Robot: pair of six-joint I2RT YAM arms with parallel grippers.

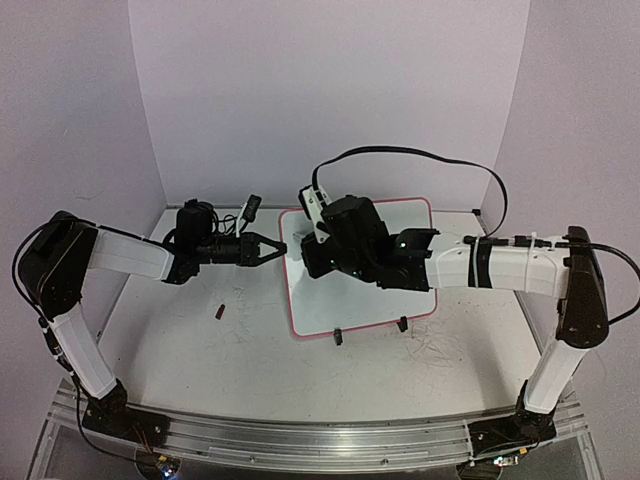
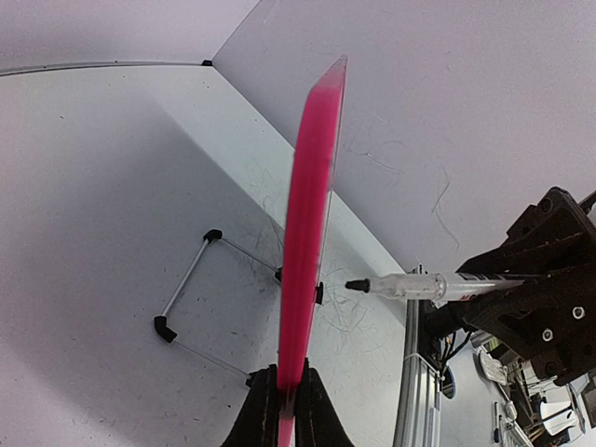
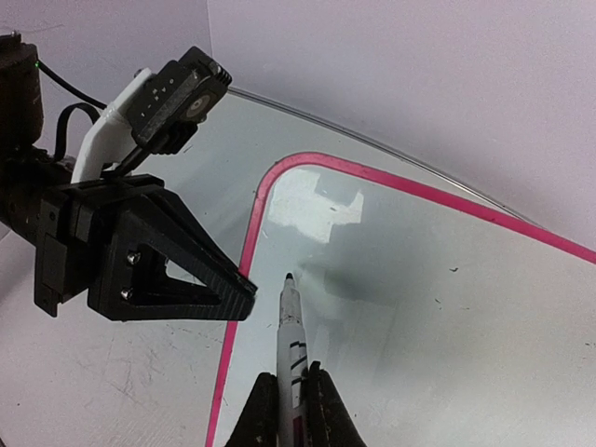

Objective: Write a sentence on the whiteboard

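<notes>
The whiteboard point(image 1: 370, 300), white with a pink-red frame, stands tilted on its black clip feet mid-table. My left gripper point(image 1: 278, 250) is shut on its left edge; in the left wrist view the pink edge point(image 2: 312, 205) runs straight up from between the fingers point(image 2: 289, 377). My right gripper point(image 3: 291, 377) is shut on a white marker point(image 3: 291, 321). The marker's black tip sits close over the board's upper-left area point(image 3: 419, 307), just inside the frame. The sentence is out of view: the board's face shows only reflections and a few specks.
A small dark red piece point(image 1: 219, 311) lies on the tabletop left of the board. A wire stand point(image 2: 191, 279) props the board from behind. Grey scribbles point(image 1: 440, 350) mark the table. A black cable point(image 1: 420, 155) loops above the right arm. Walls close the back and sides.
</notes>
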